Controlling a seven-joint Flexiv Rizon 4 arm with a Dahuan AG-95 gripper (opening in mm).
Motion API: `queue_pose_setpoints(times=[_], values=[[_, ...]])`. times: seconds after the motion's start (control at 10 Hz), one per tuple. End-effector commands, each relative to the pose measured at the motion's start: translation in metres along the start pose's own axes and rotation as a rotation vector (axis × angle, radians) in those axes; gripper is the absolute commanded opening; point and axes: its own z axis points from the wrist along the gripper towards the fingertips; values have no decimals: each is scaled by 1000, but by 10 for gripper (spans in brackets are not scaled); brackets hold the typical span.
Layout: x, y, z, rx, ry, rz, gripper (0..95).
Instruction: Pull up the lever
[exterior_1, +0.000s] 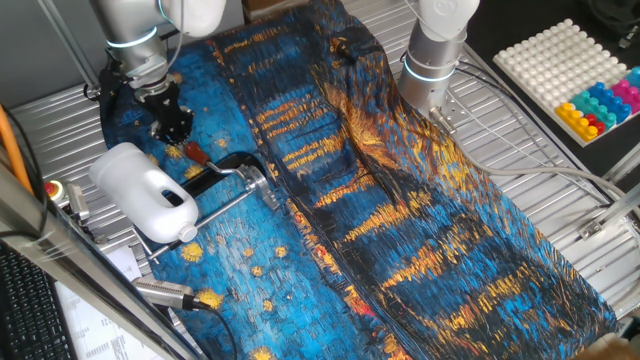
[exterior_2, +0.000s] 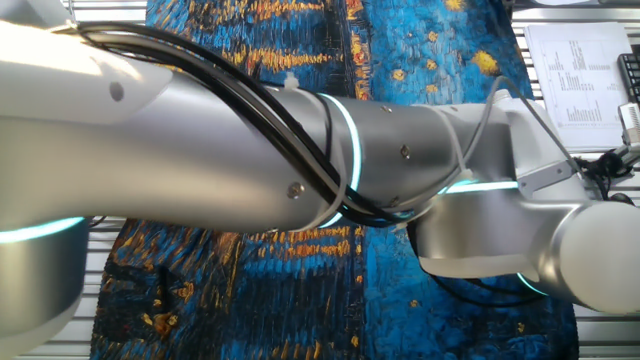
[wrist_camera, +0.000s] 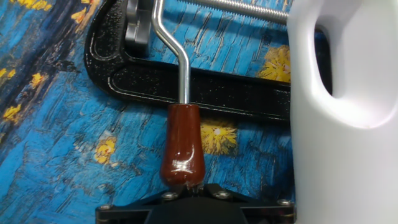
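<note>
Table (exterior_1: 560, 185) of ribbed metal, draped with a blue and orange painted cloth (exterior_1: 400, 210). In one fixed view, at upper left of the frame, silver arm reaching down, black end effector (exterior_1: 172, 128) hanging just above the cloth. Just below and right of it, the lever (exterior_1: 193, 153): thin metal bar ending in a dark red sleeve, lying low across the cloth. Attached to a black-and-silver clamp (exterior_1: 232, 172) beside it. Big white jug (exterior_1: 148, 192) lying at left centre, touching or just beside the clamp. Long silver rod (exterior_1: 205, 215) running from the clamp toward lower left. At upper right, tray of white and coloured pegs (exterior_1: 580, 75).

Hand view: lever (wrist_camera: 182, 146) at centre, red sleeve pointing down toward the bottom edge, right at the black end effector body. Clamp frame (wrist_camera: 205, 87) crossing behind it, jug (wrist_camera: 345, 112) filling the right side. Fingertips out of sight; open or closed cannot be told.

Other fixed view: arm filling the frame, cloth (exterior_2: 300, 35) behind; lever hidden.
</note>
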Motion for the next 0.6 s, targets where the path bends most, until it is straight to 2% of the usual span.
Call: queue_pose_setpoints(times=[0.1, 0.6], values=[[-3, 1, -5, -5, 5, 1, 0], [-5, 3, -7, -7, 9, 21, 0]])
